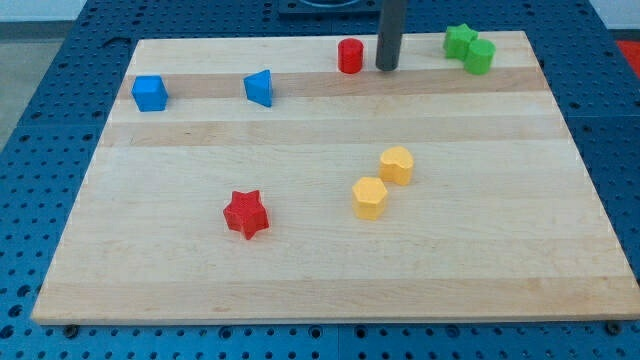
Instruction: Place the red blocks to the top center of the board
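I'm seeing my tip [387,67] sitting just right of the red cylinder [349,56] at top center, w/ a slim gap, grasping nothing. The red star [246,214] is lying lower left of center, matte, well apart from it.

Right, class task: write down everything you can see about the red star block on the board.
The red star block is a solid, matte, plastic-looking star, lying flat with its top face up. It sits alone on the wooden board in the view's lower left, touching nothing else. My tip is far off at the view's top, beside the red cylinder.
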